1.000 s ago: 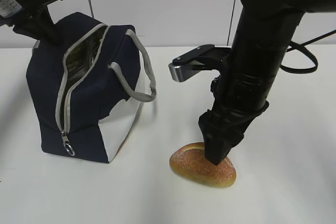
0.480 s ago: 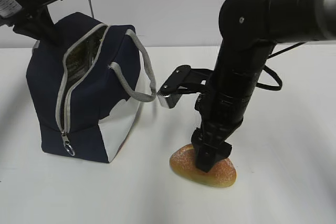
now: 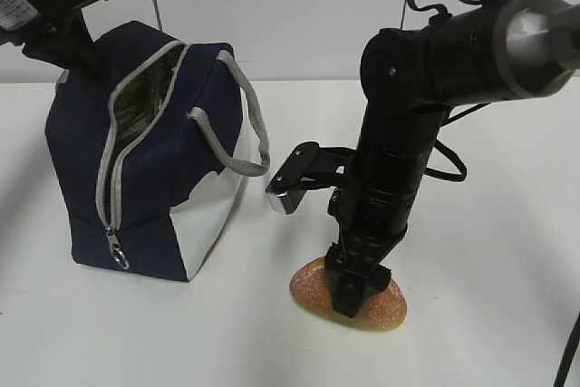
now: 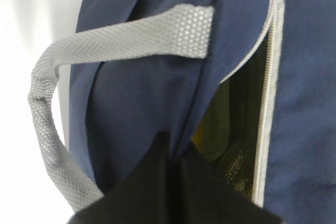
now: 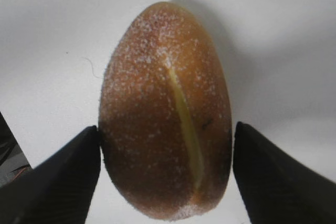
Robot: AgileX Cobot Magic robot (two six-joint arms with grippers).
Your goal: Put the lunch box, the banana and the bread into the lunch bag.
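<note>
Bread (image 3: 315, 285) lies on the white table (image 3: 507, 314) at 5 o'clock in the exterior view, nearest the camera. Right gripper (image 3: 355, 293) stands straight down over it; in the wrist view its fingers (image 5: 58, 179) sit spread either side of the roll, left one at the crust, right one just clear, not clenched. Farther back at 9 o'clock, lunch bag (image 3: 145, 169) stands unzipped, something yellow inside. Left gripper (image 4: 176, 153) pinches the bag's top edge beside the zipper (image 4: 265, 129).
</note>
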